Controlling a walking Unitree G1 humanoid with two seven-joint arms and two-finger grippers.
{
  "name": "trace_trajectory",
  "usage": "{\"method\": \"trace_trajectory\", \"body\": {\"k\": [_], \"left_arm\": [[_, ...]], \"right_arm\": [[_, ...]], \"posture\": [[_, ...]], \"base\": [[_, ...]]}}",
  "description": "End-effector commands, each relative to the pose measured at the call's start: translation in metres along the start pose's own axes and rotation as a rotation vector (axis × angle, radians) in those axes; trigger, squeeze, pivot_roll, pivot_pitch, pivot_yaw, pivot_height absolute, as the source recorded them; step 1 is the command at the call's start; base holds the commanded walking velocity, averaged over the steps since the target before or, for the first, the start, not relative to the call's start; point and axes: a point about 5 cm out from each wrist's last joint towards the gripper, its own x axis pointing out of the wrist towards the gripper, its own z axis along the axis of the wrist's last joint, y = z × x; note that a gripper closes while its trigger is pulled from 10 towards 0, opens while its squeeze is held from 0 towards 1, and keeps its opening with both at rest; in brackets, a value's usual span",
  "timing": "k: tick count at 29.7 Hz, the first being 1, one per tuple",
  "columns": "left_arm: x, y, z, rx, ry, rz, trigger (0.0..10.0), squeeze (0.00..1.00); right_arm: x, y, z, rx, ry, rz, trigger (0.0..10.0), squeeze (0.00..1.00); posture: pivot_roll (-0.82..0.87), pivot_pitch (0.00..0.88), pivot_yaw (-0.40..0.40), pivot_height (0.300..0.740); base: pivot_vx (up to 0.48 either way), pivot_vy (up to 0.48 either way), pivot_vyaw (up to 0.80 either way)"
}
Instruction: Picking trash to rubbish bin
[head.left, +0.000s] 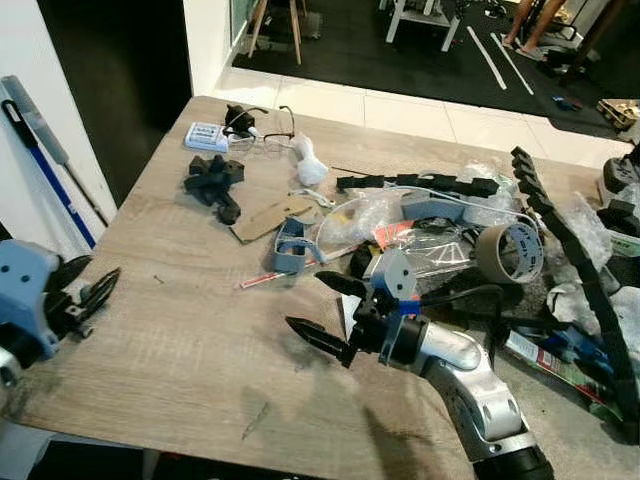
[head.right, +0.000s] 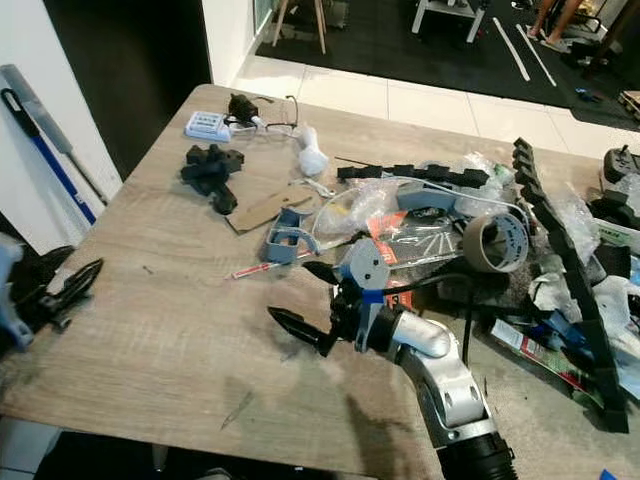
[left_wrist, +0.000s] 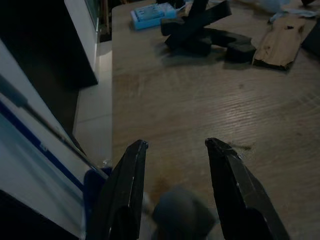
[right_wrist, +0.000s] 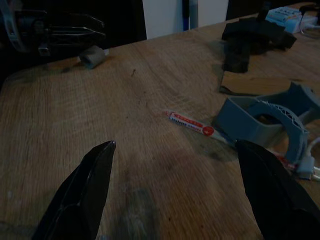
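Note:
My right gripper (head.left: 305, 300) hovers open just above the middle of the wooden table (head.left: 180, 330), nothing between its fingers (right_wrist: 90, 185). Ahead of it lies a thin red-and-white sachet (right_wrist: 192, 122), beside a grey-blue printed part (head.left: 290, 250). Behind those lie a scrap of brown cardboard (head.left: 270, 218), clear plastic wrappers (head.left: 370, 215) and a crumpled white tissue (head.left: 310, 165). My left gripper (head.left: 88, 283) is open at the table's left edge. A small grey cylinder (right_wrist: 92, 56) sits close under its fingers (left_wrist: 127, 190); I cannot tell whether they touch.
A black printed part (head.left: 213, 182), a blue-white box (head.left: 207, 135) and glasses (head.left: 270, 125) sit at the far left. A tape roll (head.left: 510, 252), a black cable chain (head.left: 570, 250) and more clutter crowd the right. A blue-handled mop (head.left: 45, 160) leans on the left wall.

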Motion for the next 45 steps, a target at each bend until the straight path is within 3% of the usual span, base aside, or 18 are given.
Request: {"method": "trace_trajectory", "body": {"k": [1, 3, 5, 6, 7, 16, 17, 18, 21, 36, 38, 45], "left_arm": [[-0.006, 0.002, -0.004, -0.004, 0.03, -0.009, 10.0, 0.0], [-0.011, 0.007, -0.005, -0.019, 0.053, 0.002, 10.0, 0.0], [-0.016, 0.011, -0.005, -0.068, 0.067, 0.012, 10.0, 0.09], [-0.017, 0.011, -0.005, -0.083, 0.067, 0.007, 10.0, 0.39], [-0.018, 0.008, -0.005, -0.104, 0.067, -0.003, 10.0, 1.0], [-0.016, -0.007, -0.006, -0.19, 0.052, -0.022, 10.0, 0.98], [-0.014, -0.009, -0.005, -0.205, 0.048, -0.027, 10.0, 0.7], [-0.014, -0.01, -0.005, -0.214, 0.045, -0.03, 10.0, 0.7], [-0.011, -0.016, -0.006, -0.22, 0.057, -0.055, 10.0, 0.57], [-0.016, -0.029, -0.018, -0.182, 0.177, -0.126, 10.0, 0.51], [-0.017, -0.03, -0.021, -0.171, 0.199, -0.125, 10.0, 0.41], [-0.017, -0.026, -0.023, -0.149, 0.219, -0.087, 10.0, 0.37]], "right_arm": [[-0.004, 0.002, -0.004, 0.022, 0.011, 0.003, 10.0, 0.0], [-0.004, 0.002, -0.005, 0.02, 0.017, 0.007, 10.0, 0.0], [-0.003, 0.003, -0.006, 0.02, 0.024, 0.015, 10.0, 0.0], [-0.003, 0.004, -0.006, 0.017, 0.026, 0.019, 10.0, 0.0], [-0.002, 0.004, -0.006, 0.016, 0.027, 0.022, 10.0, 0.0], [0.0, 0.005, -0.006, 0.018, 0.033, 0.029, 10.0, 0.0], [0.0, 0.005, -0.006, 0.018, 0.033, 0.03, 10.0, 0.0], [0.0, 0.005, -0.006, 0.018, 0.033, 0.031, 10.0, 0.0], [0.001, 0.006, -0.006, 0.016, 0.034, 0.037, 10.0, 0.0], [0.012, 0.015, -0.007, -0.039, 0.049, 0.134, 10.0, 0.0], [0.015, 0.016, -0.006, -0.049, 0.051, 0.154, 10.0, 0.0], [0.018, 0.017, -0.005, -0.056, 0.052, 0.175, 10.0, 0.0]], "posture": [[-0.02, 0.165, -0.098, 0.74], [-0.02, 0.165, -0.098, 0.74], [-0.02, 0.166, -0.1, 0.74], [-0.02, 0.166, -0.1, 0.74], [-0.02, 0.166, -0.102, 0.74], [-0.02, 0.163, -0.101, 0.74], [-0.02, 0.163, -0.1, 0.74], [-0.02, 0.162, -0.1, 0.74], [-0.02, 0.161, -0.096, 0.74], [-0.01, 0.171, -0.093, 0.74], [-0.01, 0.172, -0.092, 0.74], [-0.01, 0.173, -0.091, 0.74]], "base": [[0.0, 0.0, 0.0], [0.0, 0.0, 0.0], [0.0, 0.0, 0.0], [0.0, 0.0, 0.0], [0.0, 0.0, 0.0], [0.0, 0.0, 0.0], [0.0, 0.0, 0.0], [0.0, 0.0, 0.0], [0.0, 0.0, 0.0], [0.0, 0.0, 0.0], [0.0, 0.0, 0.0], [0.0, 0.0, 0.0]]}}
